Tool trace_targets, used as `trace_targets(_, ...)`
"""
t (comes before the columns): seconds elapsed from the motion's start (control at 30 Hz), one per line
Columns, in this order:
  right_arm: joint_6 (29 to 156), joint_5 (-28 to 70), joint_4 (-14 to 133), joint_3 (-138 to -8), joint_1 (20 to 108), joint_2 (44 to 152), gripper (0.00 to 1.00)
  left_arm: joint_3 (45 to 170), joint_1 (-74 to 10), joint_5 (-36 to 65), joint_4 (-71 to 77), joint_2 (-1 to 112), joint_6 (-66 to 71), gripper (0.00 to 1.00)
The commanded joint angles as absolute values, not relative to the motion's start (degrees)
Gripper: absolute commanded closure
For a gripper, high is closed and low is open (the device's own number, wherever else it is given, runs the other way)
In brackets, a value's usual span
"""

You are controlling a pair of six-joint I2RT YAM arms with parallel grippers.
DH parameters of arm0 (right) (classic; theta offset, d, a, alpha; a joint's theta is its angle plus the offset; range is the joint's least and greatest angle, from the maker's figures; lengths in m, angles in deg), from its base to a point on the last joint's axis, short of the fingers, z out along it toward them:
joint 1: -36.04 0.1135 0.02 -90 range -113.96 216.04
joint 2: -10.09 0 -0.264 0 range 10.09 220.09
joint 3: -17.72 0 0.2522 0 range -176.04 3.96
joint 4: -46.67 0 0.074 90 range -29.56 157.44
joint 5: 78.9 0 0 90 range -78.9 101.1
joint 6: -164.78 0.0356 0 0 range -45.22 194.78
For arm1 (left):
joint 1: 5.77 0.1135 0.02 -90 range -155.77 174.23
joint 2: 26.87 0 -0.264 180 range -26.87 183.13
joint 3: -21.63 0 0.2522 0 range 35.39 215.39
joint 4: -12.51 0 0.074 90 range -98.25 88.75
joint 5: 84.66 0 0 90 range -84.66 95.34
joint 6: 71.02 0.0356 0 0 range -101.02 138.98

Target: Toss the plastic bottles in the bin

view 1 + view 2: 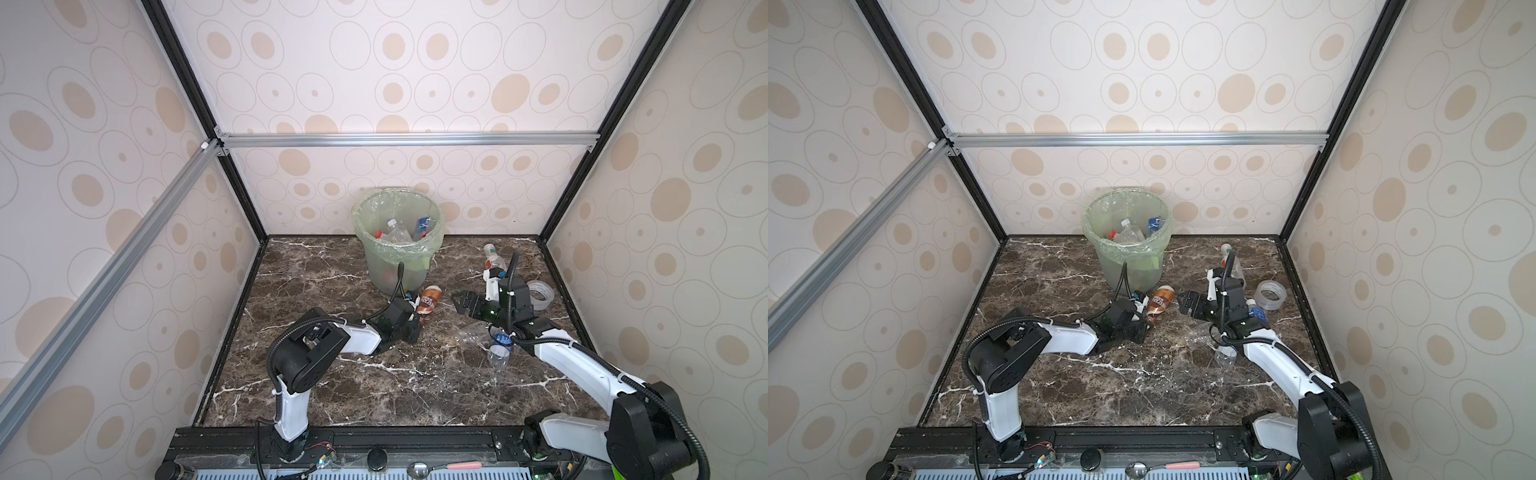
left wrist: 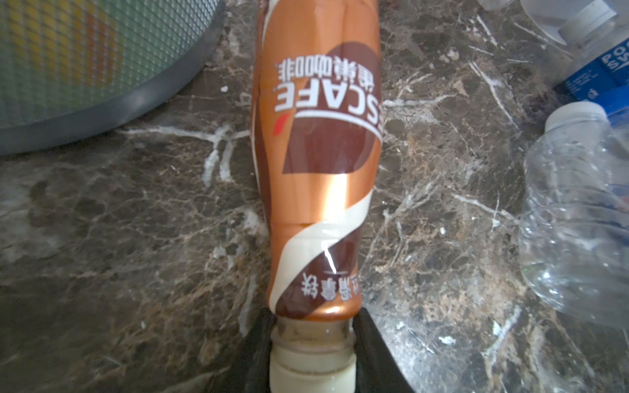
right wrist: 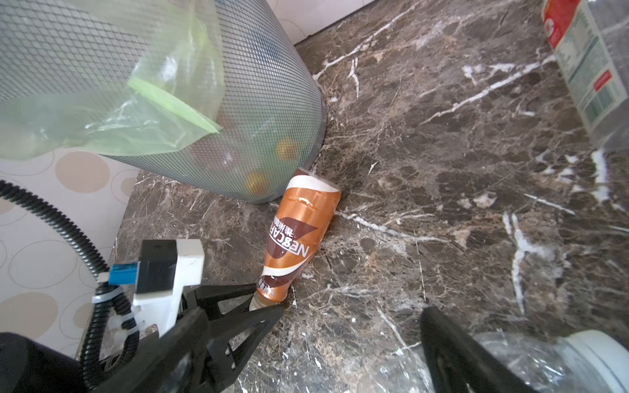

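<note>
Left arm (image 1: 359, 338), right arm (image 1: 565, 353): white link shells, black joint housings. Black corrugated conduit (image 3: 68, 228) looped along each arm, white zip ties. Left gripper (image 3: 269, 301): black fingers (image 3: 204, 325), triangular open-truss form. White camera bracket (image 3: 180, 268) with blue connector (image 3: 124, 274).

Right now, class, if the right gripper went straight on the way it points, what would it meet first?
Probably the brown Nescafe bottle, its neck in the left gripper, though depth is unclear.

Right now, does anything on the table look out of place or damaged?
Yes. A roll of clear tape sits near the right edge of the table; it is no bottle. A clear bottle by the right arm looks crumpled. The brown bottle lies flat, left claw shut on its neck.
</note>
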State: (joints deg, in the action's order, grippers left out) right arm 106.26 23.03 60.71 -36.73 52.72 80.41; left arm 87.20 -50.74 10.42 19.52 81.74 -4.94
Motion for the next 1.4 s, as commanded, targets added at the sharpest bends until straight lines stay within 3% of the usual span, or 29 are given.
trace_targets(0.0,109.31,24.42,63.16,-39.22,52.43,81.1,0.0,86.43,-51.8,11.03,21.34,78.53,-5.34,0.81)
trace_targets(0.43,119.85,33.81,54.88,-40.6,52.39,87.54,0.05,83.24,-54.52,11.09,27.94,72.14,-7.49,0.8)
trace_targets(0.87,123.15,33.32,48.79,-45.35,52.39,94.91,0.1,82.73,-56.77,10.53,28.1,68.25,-6.78,0.79)
trace_targets(1.13,124.07,33.3,47.01,-47.02,52.38,97.44,0.3,81.79,-57.01,9.74,27.59,66.91,-6.62,0.77)
trace_targets(1.37,123.21,32.32,48.1,-46.75,52.4,95.77,0.49,82.32,-56.99,9.02,26.89,67.27,-6.68,0.66)
